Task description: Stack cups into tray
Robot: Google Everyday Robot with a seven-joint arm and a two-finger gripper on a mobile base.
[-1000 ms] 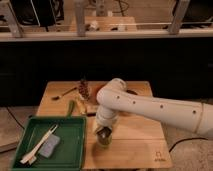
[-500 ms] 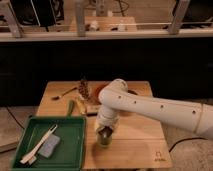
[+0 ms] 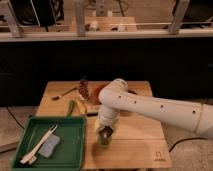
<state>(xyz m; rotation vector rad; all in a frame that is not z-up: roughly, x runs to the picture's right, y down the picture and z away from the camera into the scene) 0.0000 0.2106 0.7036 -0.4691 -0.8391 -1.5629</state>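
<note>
My gripper (image 3: 104,133) points straight down over the front middle of the wooden table (image 3: 135,145). It sits right at the top of the translucent light-green cup (image 3: 104,141), which stands upright on the table just right of the tray. The dark-green tray (image 3: 75,142) lies at the front left, its right rim next to the cup. I cannot make out the dark metal cup; it may be hidden by the gripper or arm.
A white brush (image 3: 36,146) and a grey-blue sponge (image 3: 49,148) lie in the tray. Behind the arm are a dark red-brown bowl (image 3: 99,92), a pine-cone-like object (image 3: 84,89), a spoon (image 3: 64,93), and yellow and green items (image 3: 77,107). A dark counter stands behind the table.
</note>
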